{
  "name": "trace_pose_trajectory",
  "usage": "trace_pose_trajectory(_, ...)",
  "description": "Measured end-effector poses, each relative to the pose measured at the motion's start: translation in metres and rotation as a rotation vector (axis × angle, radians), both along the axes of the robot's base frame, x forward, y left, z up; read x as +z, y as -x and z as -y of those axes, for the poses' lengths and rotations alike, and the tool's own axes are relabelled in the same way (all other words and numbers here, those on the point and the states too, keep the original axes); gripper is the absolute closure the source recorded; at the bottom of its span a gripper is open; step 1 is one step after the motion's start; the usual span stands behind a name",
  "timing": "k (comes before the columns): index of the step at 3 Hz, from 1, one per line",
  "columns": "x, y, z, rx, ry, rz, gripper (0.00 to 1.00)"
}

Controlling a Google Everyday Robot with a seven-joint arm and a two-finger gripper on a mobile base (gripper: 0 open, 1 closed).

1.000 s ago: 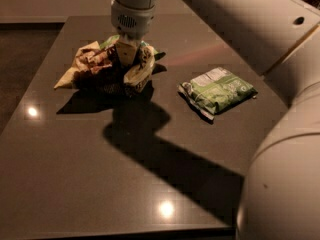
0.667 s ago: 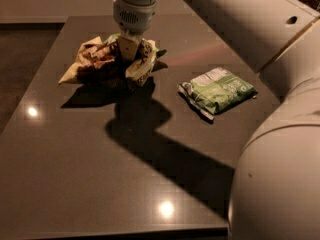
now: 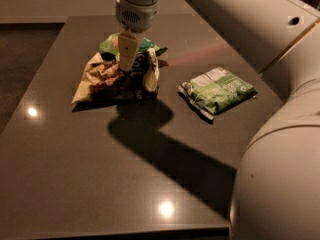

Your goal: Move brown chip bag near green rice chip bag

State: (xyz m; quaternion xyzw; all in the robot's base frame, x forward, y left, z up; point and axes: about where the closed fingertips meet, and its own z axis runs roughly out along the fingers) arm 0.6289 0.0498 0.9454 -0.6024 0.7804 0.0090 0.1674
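Eyes on the gripper [image 3: 127,64]: down over the far part of the table [image 3: 75,174], a little left of middle. Open, by the look of it, over the bunched-up top of the brown chip bag [image 3: 107,81]. Lying on the table below the gripper, long axis roughly parallel to the far edge, cream tail trailing toward the left edge. And right behind, toward the far edge: the green rice chip bag [image 3: 111,44], peeking out on either side of the wrist, touching the brown one or as good as. Well apart toward the right edge, a flat green packet [image 3: 216,90], and not the target. So, no way left to go for the bag. Probably just a matter of moving the gripper away.
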Motion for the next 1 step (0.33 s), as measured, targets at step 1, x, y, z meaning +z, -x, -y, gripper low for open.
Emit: trace_pose_trajectory(1, -0.0007, -0.0015, -0.0016, 0.001, -0.003, 0.004, 0.0)
